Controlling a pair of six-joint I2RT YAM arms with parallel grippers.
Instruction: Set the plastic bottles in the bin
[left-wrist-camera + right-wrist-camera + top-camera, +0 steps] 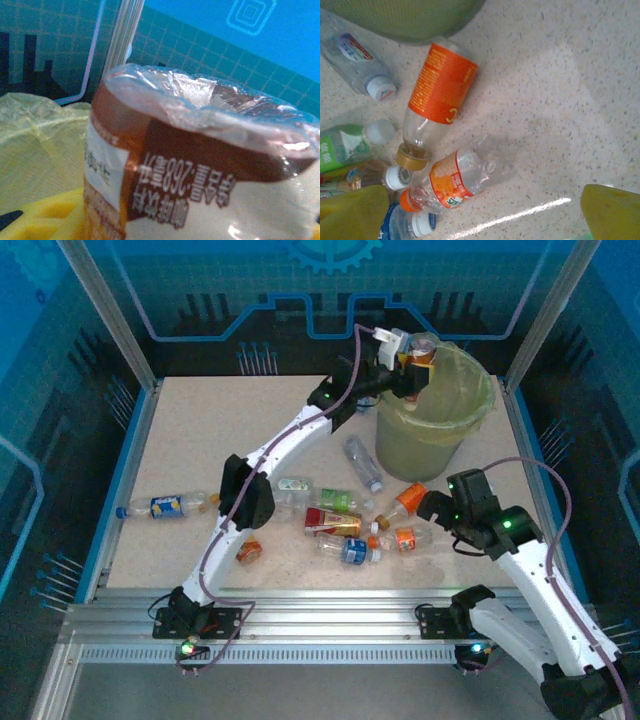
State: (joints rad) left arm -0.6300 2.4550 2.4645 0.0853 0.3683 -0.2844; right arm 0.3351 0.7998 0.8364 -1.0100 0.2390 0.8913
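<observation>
Two grippers busy at once; pinching a crumpled bottle [422,350] with a brown-and-white label between the jaws of the left gripper [408,368] and holding it over the far left part of the rim of the bin [430,445]; showing it close up from the left wrist with the yellow-green bag [40,145] below; hovering the right gripper [432,506] low over the table [200,430] just right of the bottle cluster, yellow fingertips [355,215] spread wide and clasping nothing; facing an orange-labelled bottle [442,82] lying with its base at the foot of the bin, tan cap toward the bottle cluster; leaving an orange-capped bottle [455,182] just beside that one, a green-labelled bottle [338,500], a red-labelled bottle [333,523] and a blue-labelled bottle [350,550] bunched near the middle, a clear bottle [363,462] beside the bin's left side, and a long bottle [165,505] with a blue-and-yellow label well apart at the left edge.
</observation>
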